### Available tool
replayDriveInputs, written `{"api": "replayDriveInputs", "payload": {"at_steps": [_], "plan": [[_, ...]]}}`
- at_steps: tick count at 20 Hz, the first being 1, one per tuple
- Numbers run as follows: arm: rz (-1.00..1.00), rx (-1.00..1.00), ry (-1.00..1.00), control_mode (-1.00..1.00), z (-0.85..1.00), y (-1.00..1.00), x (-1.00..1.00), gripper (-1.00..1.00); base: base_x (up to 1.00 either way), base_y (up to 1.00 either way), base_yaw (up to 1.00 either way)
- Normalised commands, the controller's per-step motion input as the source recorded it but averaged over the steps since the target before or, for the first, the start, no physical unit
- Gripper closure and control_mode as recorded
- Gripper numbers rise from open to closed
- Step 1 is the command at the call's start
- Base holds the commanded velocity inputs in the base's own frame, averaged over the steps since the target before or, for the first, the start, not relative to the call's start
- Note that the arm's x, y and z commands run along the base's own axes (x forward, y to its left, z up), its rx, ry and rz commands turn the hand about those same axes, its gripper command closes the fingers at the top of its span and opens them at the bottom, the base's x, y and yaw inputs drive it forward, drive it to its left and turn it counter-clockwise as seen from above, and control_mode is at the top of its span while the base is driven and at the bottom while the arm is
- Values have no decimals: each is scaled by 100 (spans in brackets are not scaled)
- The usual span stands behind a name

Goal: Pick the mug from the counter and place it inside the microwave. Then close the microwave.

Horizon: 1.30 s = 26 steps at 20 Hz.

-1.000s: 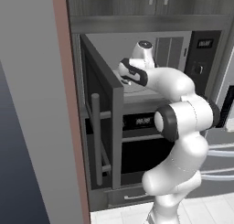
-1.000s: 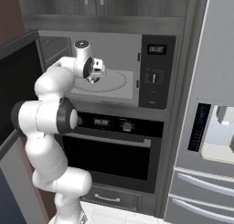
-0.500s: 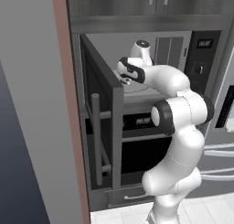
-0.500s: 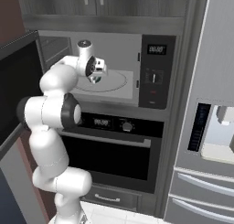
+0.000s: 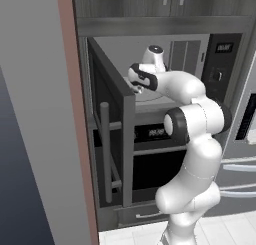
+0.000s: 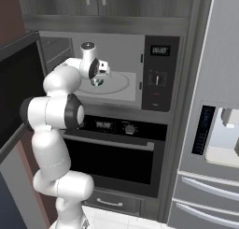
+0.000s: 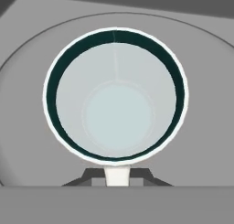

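Observation:
In the hand view I look straight down into the mug (image 7: 116,113), a white-rimmed cup with a dark teal inner wall. My gripper (image 7: 117,175) is shut on its handle at the bottom edge. The mug sits over the round turntable (image 7: 23,86) inside the microwave (image 6: 158,74); whether it touches the plate I cannot tell. In the right base view the gripper (image 6: 96,77) points down inside the cavity with the mug (image 6: 96,82) under it. The microwave door (image 5: 107,139) stands swung open to the left. The counter is out of view.
Below the microwave is an oven (image 6: 116,153) with knobs and a horizontal handle. A steel fridge with a dispenser (image 6: 214,139) stands to the right. A tall panel (image 5: 40,114) rises close on the left beside the open door's bar handle (image 5: 105,154).
The hand has reached slightly deeper into the microwave with the mug. The gripper stays shut.

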Motion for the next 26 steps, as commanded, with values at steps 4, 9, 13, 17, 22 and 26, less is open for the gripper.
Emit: {"api": "replayDriveInputs", "payload": {"at_steps": [4,9,13,17,22,26], "plan": [[0,0,0,-100,0,0,0,100,0,0,0],[0,0,0,-100,0,0,0,-100,0,0,0],[0,0,-2,-100,0,0,-20,-100,0,0,0],[-4,0,-4,-100,0,0,-54,-100,0,0,0],[-7,0,-12,-100,0,-2,-79,-100,0,0,0],[-7,0,-13,-100,0,-4,-99,-100,0,0,0]]}}
